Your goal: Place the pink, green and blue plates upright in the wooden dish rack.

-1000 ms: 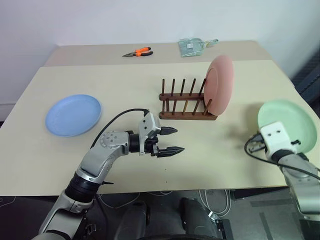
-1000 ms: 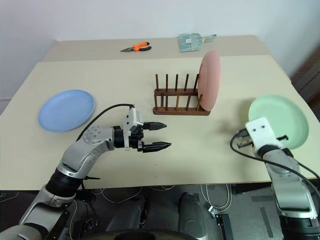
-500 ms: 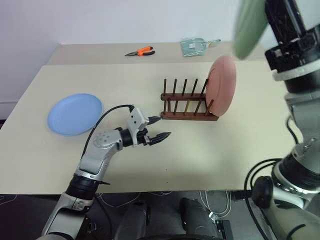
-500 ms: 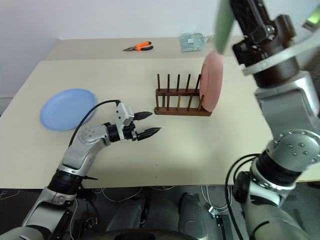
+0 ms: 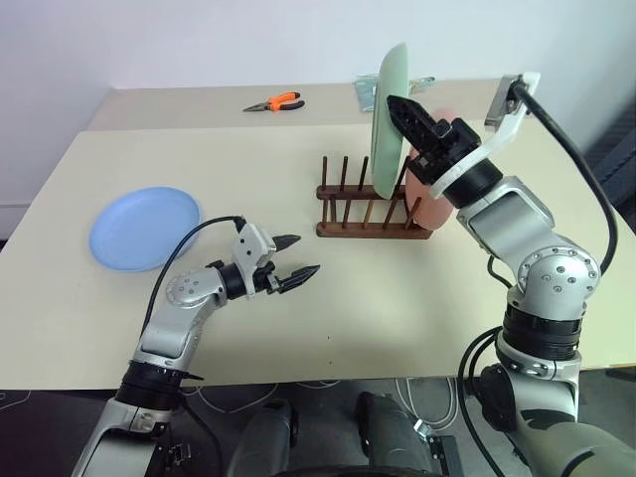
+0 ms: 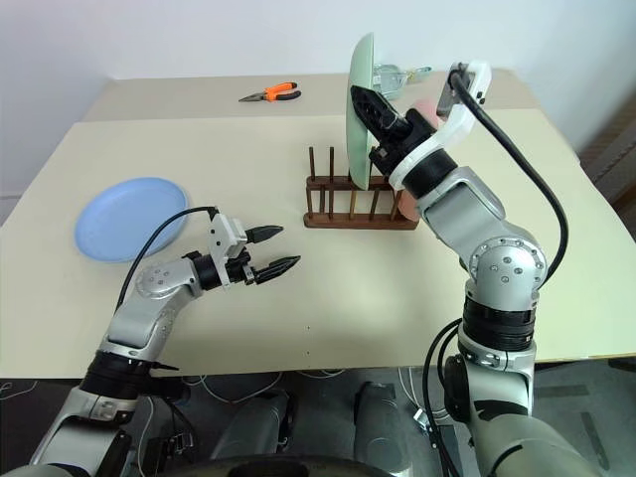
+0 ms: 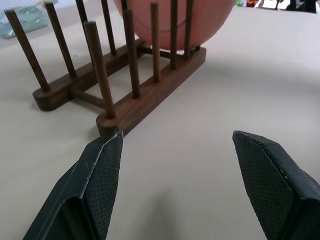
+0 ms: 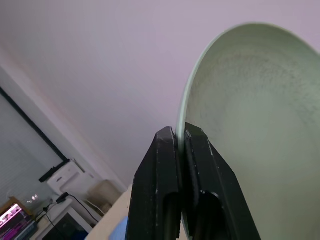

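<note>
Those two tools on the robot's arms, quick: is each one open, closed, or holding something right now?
Left tool: open, holding nothing.
Right tool: closed on the rim of the green plate, held upright above the wooden dish rack.

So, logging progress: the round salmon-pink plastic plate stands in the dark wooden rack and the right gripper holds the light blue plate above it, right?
Not quite. The right gripper holds the pale green plate, as the left eye view shows; the light blue plate lies on the table. The salmon-pink plate does stand in the dark wooden rack.

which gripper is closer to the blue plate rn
Left. The left gripper hovers over the table just right of the blue plate; the right gripper is far off above the rack, holding the green plate.
</note>
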Motion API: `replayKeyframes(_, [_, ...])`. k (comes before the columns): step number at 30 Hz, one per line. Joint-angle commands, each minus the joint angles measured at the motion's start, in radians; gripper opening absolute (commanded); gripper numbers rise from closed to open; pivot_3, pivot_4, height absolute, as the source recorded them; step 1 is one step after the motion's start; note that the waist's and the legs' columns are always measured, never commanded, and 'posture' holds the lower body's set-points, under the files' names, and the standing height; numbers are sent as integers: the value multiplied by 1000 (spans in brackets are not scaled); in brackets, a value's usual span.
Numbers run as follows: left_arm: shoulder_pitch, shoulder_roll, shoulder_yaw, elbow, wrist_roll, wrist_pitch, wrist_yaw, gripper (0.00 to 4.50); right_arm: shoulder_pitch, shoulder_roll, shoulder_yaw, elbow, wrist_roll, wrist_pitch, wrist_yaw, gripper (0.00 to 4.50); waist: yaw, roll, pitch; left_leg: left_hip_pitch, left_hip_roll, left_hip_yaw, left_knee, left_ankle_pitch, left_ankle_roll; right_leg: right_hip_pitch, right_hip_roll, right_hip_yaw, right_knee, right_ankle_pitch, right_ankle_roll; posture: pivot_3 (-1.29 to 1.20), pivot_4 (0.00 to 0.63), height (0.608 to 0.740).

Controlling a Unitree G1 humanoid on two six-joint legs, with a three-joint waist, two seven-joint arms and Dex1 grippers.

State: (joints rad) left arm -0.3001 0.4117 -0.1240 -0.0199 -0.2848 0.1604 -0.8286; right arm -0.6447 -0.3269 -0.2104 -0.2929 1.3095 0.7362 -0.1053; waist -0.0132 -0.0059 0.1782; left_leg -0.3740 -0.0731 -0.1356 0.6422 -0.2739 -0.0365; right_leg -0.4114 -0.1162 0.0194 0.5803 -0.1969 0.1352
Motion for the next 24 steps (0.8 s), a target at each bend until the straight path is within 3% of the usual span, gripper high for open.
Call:
replayKeyframes(1, [9,3,23,-41,-14,6,6,3609,-8,-8,-2,31,-9,16,49,31,0,0,0,0,0,0,0,0,0,0,0,0,0,0,0,0,150,740])
replayKeyframes(3, [12,4,23,-44,-13,10,9,3609,-18,-2,-6,86,-18,26,62,31,-1,0,0,0,0,0,0,0,0,0,0,0,0,0,0,0,150,740])
replayKeyframes(6, [20,10,26,-46,-21,33,7,3609,-37,-7,-2,135,-72,17,84,890,-1,0,0,0,0,0,0,0,0,0,1,0,0,0,0,0,150,740])
replayKeyframes(7, [23,14,28,-46,-25,48,8,3609,-45,-15,6,138,-107,7,96,1358,-1,0,0,0,0,0,0,0,0,0,1,0,0,0,0,0,150,740])
replayKeyframes(10, [26,16,60,-32,-29,65,38,4430,-66,-84,61,99,-309,-74,174,2883,-1,1,0,0,0,1,0,0,0,-1,1,0,0,0,1,0,150,740])
replayKeyframes(15, [-10,-13,195,25,-30,54,192,4469,-75,-203,123,24,-569,-187,283,2894,0,1,0,0,0,1,0,0,0,-1,1,0,0,1,4,0,150,740])
replayKeyframes(17, [-40,-29,267,60,-29,56,287,4469,-84,-224,116,4,-601,-203,317,2894,1,0,0,0,0,1,0,0,0,-1,1,0,0,0,6,0,150,740])
replayKeyframes(22, [-157,-53,524,149,52,124,799,4500,-122,-291,221,-118,-719,-257,501,4413,-5,-2,0,0,1,0,0,0,0,-1,1,0,0,0,8,0,150,740])
replayKeyframes(24, [-176,-72,622,123,43,202,957,4500,-103,-297,302,-152,-791,-289,566,4413,-5,-4,-1,1,1,0,-2,0,0,-1,1,0,0,0,8,0,150,740])
